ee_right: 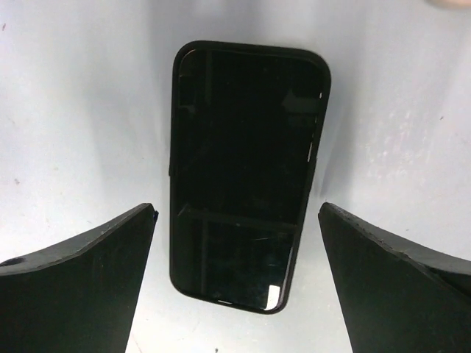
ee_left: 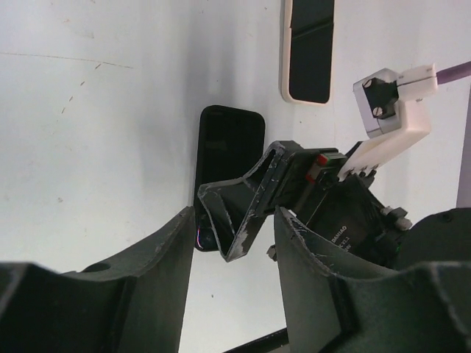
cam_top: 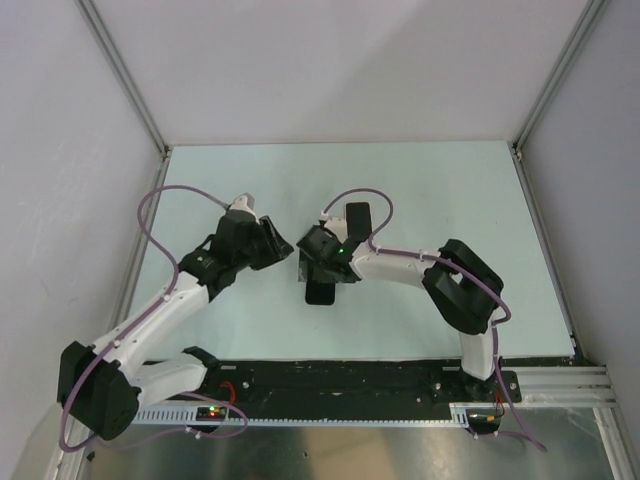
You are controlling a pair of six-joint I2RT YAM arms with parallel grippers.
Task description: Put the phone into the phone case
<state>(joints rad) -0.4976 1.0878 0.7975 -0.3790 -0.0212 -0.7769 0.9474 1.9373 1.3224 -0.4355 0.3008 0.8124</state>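
Note:
A black phone (ee_right: 246,169) lies flat on the table, glossy face up, with a black rim around it. I cannot tell whether that rim is the case. It also shows in the top view (cam_top: 320,294) and the left wrist view (ee_left: 229,140). My right gripper (ee_right: 237,209) is open and hovers just above it, one finger on each long side, not touching. My left gripper (ee_left: 234,220) is open and empty, close to the left of the right gripper (cam_top: 316,262). A cream-rimmed slab with a dark face (ee_left: 307,51) lies farther back (cam_top: 357,218).
The white table (cam_top: 420,190) is walled by grey panels at the left, right and back. A black rail (cam_top: 340,378) runs along the near edge by the arm bases. The right arm's elbow (cam_top: 462,285) stands to the right. Purple cables loop off both arms.

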